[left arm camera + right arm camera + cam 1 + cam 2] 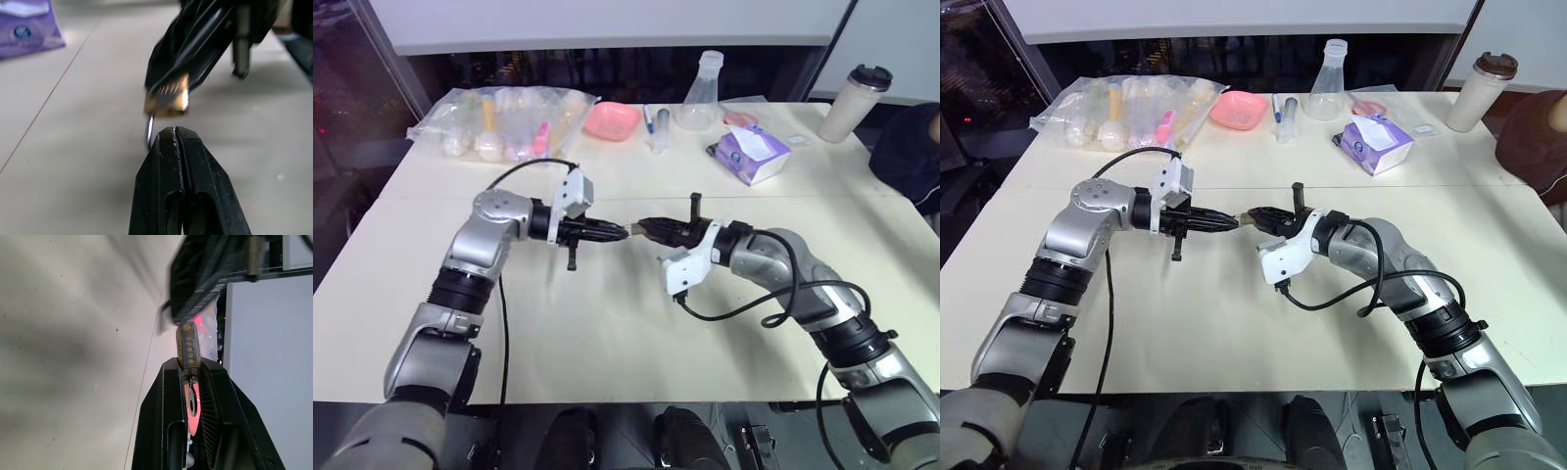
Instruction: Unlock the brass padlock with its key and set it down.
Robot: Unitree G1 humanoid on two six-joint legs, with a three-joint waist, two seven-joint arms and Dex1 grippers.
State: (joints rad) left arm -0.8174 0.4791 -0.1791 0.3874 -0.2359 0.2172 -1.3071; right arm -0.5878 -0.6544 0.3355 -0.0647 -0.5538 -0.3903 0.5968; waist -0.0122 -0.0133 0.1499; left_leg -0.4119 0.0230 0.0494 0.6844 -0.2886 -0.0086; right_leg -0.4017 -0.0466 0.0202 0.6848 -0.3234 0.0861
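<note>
Pinching the brass padlock (167, 99) by its body between its fingers, the right gripper (644, 229) is holding it in the air above the middle of the counter (607, 323), while the left gripper (615, 232), fingers pressed together, is meeting it tip to tip from the left, right by the silvery shackle (148, 131); whether it is gripping anything I cannot tell. Being tiny, hard, smooth metal, the lock is probably light yet slippery and apt to twist, so the flat faces of the body look like the surest hold, leaving the shackle free.
</note>
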